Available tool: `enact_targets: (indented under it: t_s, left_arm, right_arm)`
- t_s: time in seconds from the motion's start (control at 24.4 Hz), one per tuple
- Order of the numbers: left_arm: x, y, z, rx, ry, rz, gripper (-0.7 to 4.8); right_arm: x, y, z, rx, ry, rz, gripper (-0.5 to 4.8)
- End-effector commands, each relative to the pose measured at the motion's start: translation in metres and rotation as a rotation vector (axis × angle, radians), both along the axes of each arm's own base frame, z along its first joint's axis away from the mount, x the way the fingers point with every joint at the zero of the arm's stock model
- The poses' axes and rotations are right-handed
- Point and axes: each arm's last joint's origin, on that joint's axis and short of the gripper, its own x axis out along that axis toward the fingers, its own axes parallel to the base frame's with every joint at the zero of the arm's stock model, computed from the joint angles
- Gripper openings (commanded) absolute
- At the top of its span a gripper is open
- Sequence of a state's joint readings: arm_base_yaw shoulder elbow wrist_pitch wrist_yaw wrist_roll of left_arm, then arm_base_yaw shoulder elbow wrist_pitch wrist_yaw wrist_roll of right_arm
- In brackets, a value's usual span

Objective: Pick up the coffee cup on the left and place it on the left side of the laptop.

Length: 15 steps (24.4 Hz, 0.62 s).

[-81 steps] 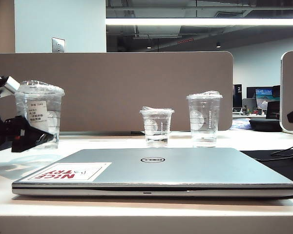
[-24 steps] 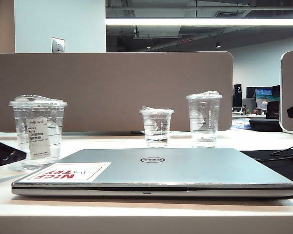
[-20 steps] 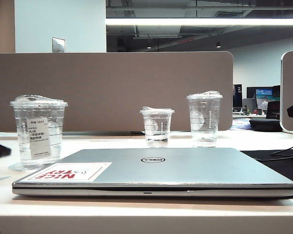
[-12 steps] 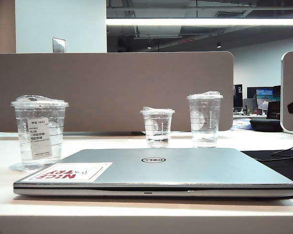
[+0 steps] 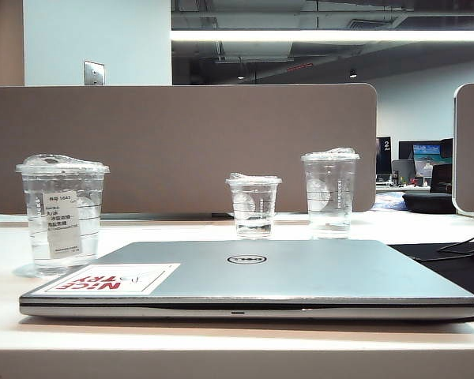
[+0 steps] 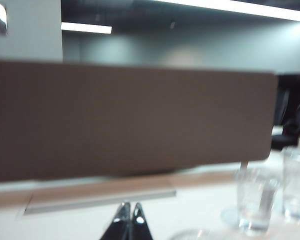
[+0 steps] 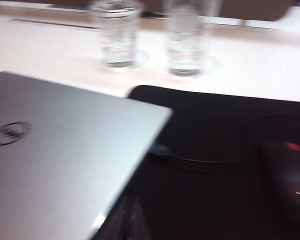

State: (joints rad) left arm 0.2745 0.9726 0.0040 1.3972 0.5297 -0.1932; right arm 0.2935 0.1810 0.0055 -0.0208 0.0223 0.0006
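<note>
Labelled coffee cup (image 5: 62, 215) standing upright just left of the Dell laptop (image 5: 249, 278), released for placement; left gripper (image 6: 129, 218) pressed together and empty, right gripper unseen, state undeterminable.

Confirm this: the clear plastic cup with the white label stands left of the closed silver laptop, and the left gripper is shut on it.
Not quite. The left gripper is shut but holds nothing, as the left wrist view shows. The clear plastic cup with the white label does stand free, left of the closed silver laptop.
</note>
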Motion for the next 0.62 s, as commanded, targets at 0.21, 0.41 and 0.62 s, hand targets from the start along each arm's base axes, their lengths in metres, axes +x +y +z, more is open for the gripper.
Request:
enact_targets:
  t_s: [0.21, 0.41, 0.62]
  left_arm:
    - [-0.012, -0.007, 0.012, -0.094, -0.011, -0.040, -0.06]
    - [-0.013, -0.026, 0.010, -0.172, 0.072, -0.001, -0.06]
    - [-0.012, -0.046, 0.010, -0.066, 0.142, 0.072, -0.05]
  right_arm:
    - [0.003, -0.028, 0.003, 0.006, -0.046, -0.268, -0.05]
    - [-0.001, -0.037, 0.010, 0.013, -0.127, -0.357, -0.05]
    - [-0.004, -0.037, 0.014, 0.019, -0.179, -0.352, -0.05]
